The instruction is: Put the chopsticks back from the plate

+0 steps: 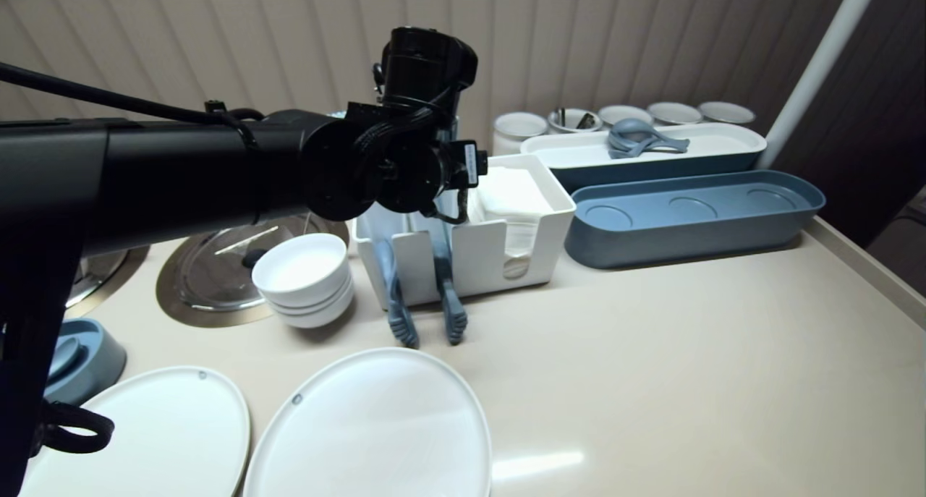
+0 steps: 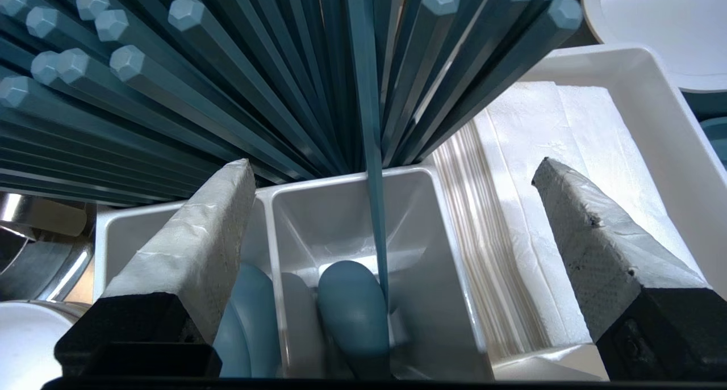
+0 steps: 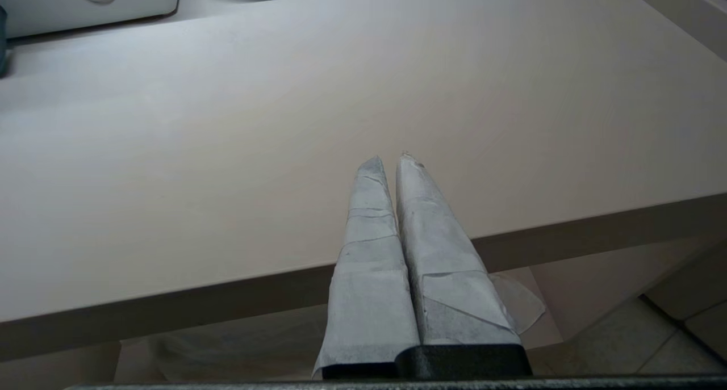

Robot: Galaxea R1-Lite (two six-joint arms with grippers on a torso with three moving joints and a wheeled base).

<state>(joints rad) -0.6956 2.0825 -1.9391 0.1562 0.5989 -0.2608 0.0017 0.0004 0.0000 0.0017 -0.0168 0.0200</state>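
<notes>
**Left gripper (image 2: 392, 163) above the white caddy (image 1: 535, 258), jaws spread wide, holding nothing.**
Between the jaws: a blue spoon (image 2: 352, 310), rounded end up in a narrow caddy compartment, the rest running down and out through the front slot, seemingly stored for reach from the front. Blue chopsticks (image 2: 227, 95) fan out of the caddy just behind it, and napkins (image 2: 545, 151) lie flat alongside. Left of the caddy are stacked white bowls (image 1: 304, 280); right of it, a blue tray (image 1: 694, 222). The right gripper (image 3: 389, 157) is parked off the beige surface (image 1: 687, 367), well apart from the caddy, jaws pressed together. A panelled wall stands behind.
</notes>
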